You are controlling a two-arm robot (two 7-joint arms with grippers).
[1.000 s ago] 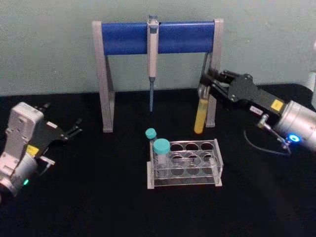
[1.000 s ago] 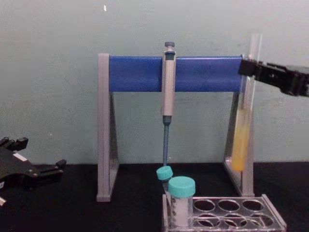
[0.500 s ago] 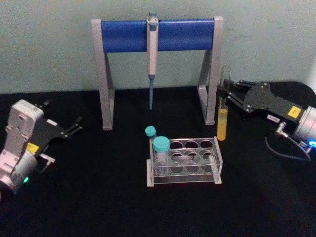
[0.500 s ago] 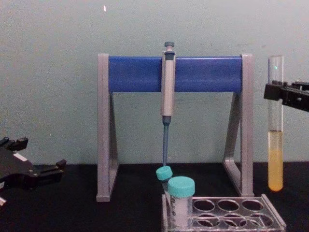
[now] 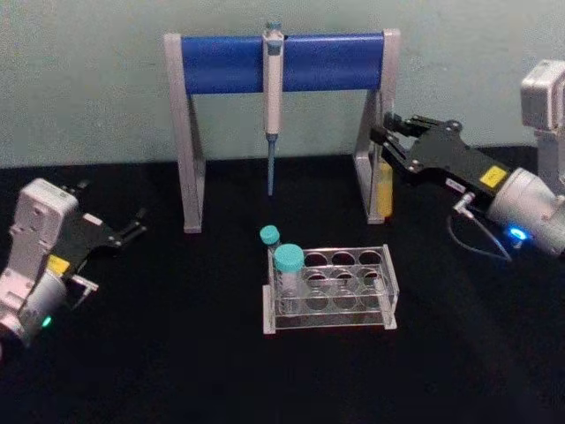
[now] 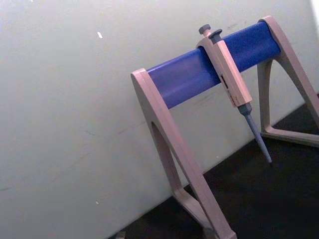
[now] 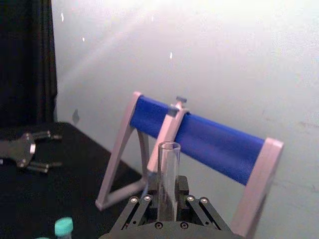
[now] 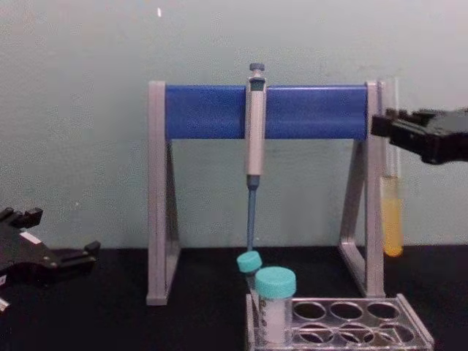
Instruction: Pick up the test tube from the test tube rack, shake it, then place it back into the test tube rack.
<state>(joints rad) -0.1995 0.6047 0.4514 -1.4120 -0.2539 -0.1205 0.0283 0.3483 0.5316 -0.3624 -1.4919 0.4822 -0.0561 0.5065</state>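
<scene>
- Holding the test tube (image 8: 393,219) off the table with the right gripper (image 8: 384,126). The fingers are clamped on the bare glass above the yellow liquid, so the liquid has room to slosh.
- The tube hangs roughly upright with its open end up, which makes sense since it has no cap.
- It's close beside the right leg of the pipette stand (image 5: 281,64), higher than the test tube rack (image 5: 388,265) and behind it.
- My guess is I'm in the shake step, and putting it back is not yet done.
- The rack sits mid-table with the teal-capped tubes (image 5: 288,261) at its left end. The holes toward the right look free for the return.
- I'd go easy on the shaking, since that stand leg is near enough to clip and the liquid could spill.
- The left gripper (image 5: 132,228) is parked low on the left side, fingers spread, holding nothing.
</scene>
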